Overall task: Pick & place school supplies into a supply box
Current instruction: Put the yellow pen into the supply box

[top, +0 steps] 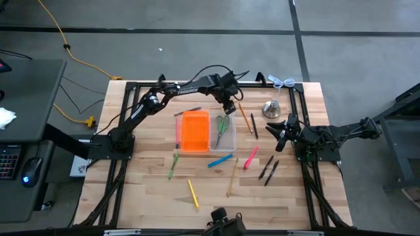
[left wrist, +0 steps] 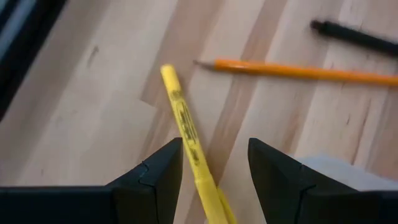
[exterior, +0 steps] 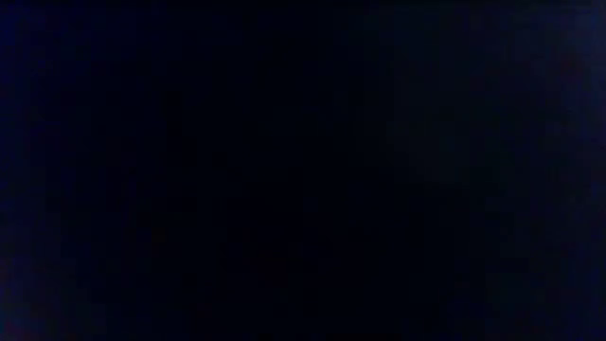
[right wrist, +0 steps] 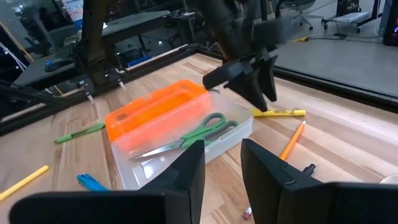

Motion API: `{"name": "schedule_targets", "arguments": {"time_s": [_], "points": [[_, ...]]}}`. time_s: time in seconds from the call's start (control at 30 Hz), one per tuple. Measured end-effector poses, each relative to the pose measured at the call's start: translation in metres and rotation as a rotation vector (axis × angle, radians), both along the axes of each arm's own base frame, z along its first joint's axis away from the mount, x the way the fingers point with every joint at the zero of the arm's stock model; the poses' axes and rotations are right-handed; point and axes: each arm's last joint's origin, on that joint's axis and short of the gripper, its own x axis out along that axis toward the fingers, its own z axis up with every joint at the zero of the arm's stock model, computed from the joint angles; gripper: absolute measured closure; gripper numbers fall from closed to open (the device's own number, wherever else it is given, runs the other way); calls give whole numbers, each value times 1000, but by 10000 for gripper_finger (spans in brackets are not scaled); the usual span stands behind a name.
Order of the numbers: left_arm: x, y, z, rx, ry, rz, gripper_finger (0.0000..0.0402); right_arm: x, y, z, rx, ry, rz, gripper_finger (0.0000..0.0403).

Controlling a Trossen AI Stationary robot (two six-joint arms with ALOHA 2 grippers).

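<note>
The supply box [top: 203,132] lies open mid-table, with an orange half [right wrist: 155,106] and a clear half [right wrist: 186,146]. Green-handled scissors [right wrist: 199,132] lie in the clear half. A yellow marker [left wrist: 183,118] lies on the wood just beyond the box's far right corner. My left gripper [left wrist: 216,146] hangs open over the marker, slanting down, with one finger on either side of the marker's near end. In the right wrist view the left gripper [right wrist: 261,99] stands just above the marker [right wrist: 283,112]. My right gripper [right wrist: 222,149] waits open at the table's right side, with nothing between its fingers.
An orange pencil [left wrist: 298,71] and a black pen [left wrist: 354,36] lie just past the marker. A silver bell [top: 272,109] stands far right. Pink [top: 251,157], blue [top: 220,160], green [top: 173,164], yellow [top: 193,193], tan [top: 232,177] and black [top: 268,169] supplies lie nearer. The low view is dark.
</note>
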Motion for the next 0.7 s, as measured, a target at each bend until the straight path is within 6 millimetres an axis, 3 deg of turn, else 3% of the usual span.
{"name": "schedule_targets", "arguments": {"time_s": [0.4, 0.7], "points": [[1, -4, -1, 26, 24, 6, 192, 0, 0, 0, 4, -3, -1, 320], [0, -3, 35, 18, 24, -22, 192, 0, 0, 0, 4, -2, -2, 320]]}}
